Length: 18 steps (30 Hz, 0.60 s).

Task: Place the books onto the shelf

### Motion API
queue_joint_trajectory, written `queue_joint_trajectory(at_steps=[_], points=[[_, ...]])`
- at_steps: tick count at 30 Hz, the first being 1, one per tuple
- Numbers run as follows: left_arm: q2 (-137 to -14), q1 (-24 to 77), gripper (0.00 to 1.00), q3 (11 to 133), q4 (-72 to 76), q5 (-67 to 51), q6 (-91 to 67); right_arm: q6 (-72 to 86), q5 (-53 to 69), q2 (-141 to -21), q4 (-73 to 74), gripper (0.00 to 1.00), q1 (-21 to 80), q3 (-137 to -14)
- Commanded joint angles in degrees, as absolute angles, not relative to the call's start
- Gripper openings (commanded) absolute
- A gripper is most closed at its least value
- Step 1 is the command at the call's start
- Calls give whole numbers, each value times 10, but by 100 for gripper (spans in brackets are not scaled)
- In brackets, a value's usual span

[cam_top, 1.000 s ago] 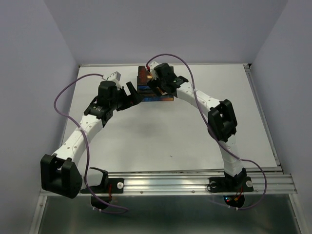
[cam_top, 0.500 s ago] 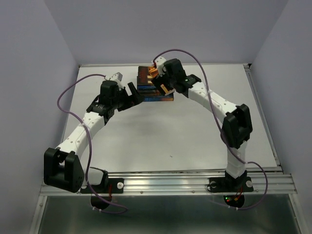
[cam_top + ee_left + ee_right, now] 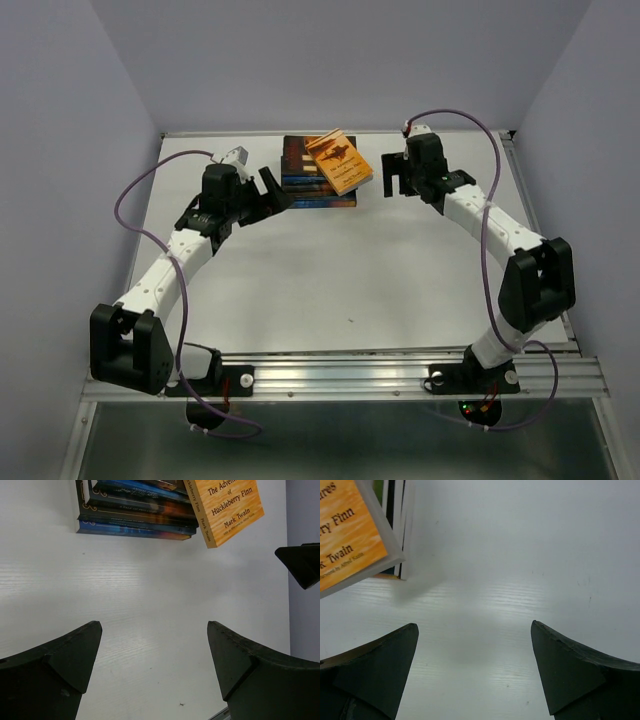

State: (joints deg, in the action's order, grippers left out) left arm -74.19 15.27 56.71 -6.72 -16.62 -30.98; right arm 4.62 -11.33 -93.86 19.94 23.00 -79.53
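While both arms reach out over the white surface [image 3: 330,280], the stack of books [image 3: 296,158] lies flat at its far middle, close to the back wall. The lower volumes show dark and blue covers, with their spines toward the near side. On top lies an orange paperback [image 3: 338,163], "The Adventures of Huckleberry Finn" by Mark Twain. It is turned askew so that one corner overhangs the stack's right side.

The left arm [image 3: 178,258] ends just beside the stack's near left corner. Its jaws are spread wide with nothing between them, and they touch no book. From the left wrist, the stack [image 3: 135,517] and the orange paperback [image 3: 225,505] lie ahead, apart from the jaws.

The right arm [image 3: 492,218] ends near the stack's right side, apart from the overhanging corner. Its jaws are likewise spread wide and hold nothing. From the right wrist, the paperback's corner [image 3: 345,535] shows at the upper left.
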Motion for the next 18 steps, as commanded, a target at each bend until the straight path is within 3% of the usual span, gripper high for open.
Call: queue_joint_trajectory(at_steps=[1,10,18], points=[[-742,143,99,586,-53,-177,-293,99,-97,-954,189,100,220,-803],[-754,113,99,611,-26,-178,-300,105,-55,-1067,189,100,208,-905],[-771,91,99,648,-30,-171,-288,117,-90,-1160,189,100,192,-1000]])
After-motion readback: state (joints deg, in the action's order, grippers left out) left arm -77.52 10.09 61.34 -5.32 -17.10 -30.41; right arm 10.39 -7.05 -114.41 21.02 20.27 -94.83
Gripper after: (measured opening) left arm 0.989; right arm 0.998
